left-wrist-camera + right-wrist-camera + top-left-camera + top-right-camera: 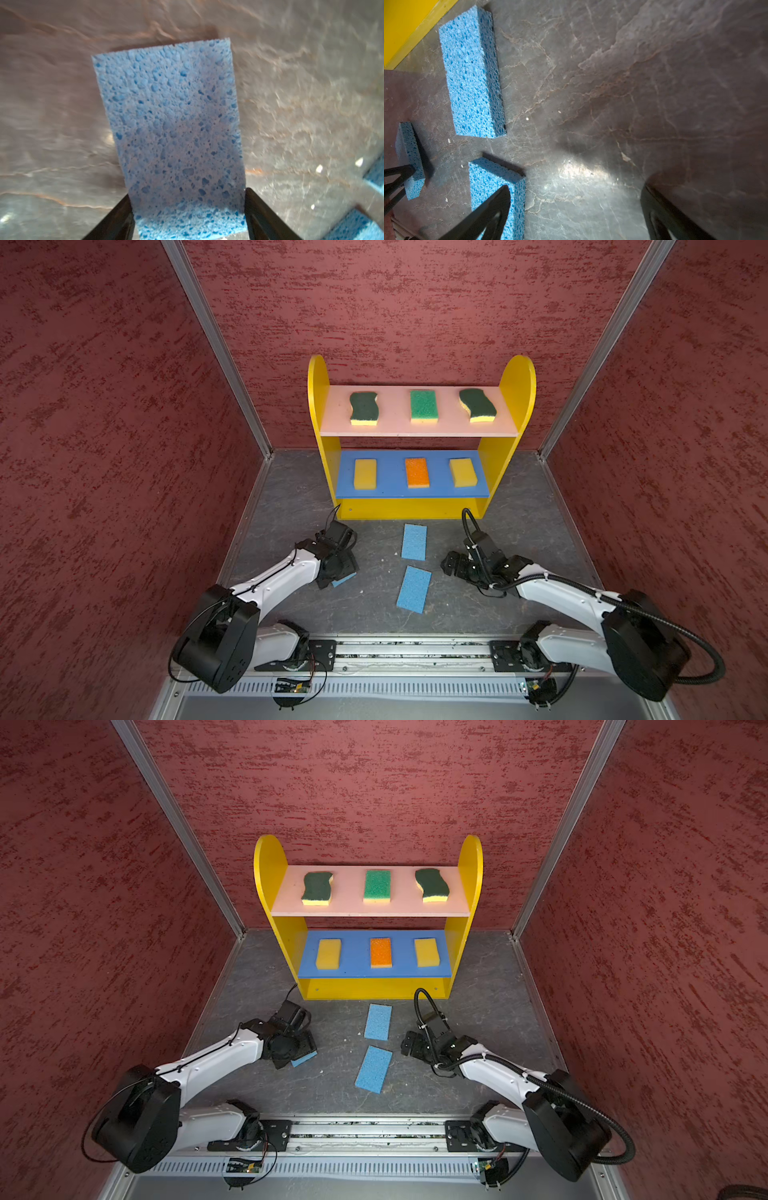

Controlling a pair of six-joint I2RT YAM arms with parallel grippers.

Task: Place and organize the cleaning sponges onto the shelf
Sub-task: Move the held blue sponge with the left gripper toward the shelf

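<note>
Left fingers [261, 216] clamped on a blue sponge [170, 128]; right fingers [488, 214] spread wide apart.

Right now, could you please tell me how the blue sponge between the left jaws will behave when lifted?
Probably light: the sponge is riddled with open pores. Likely to squash or bow, since it is thin and pinched across its width. Its rough face should resist slipping.
</note>
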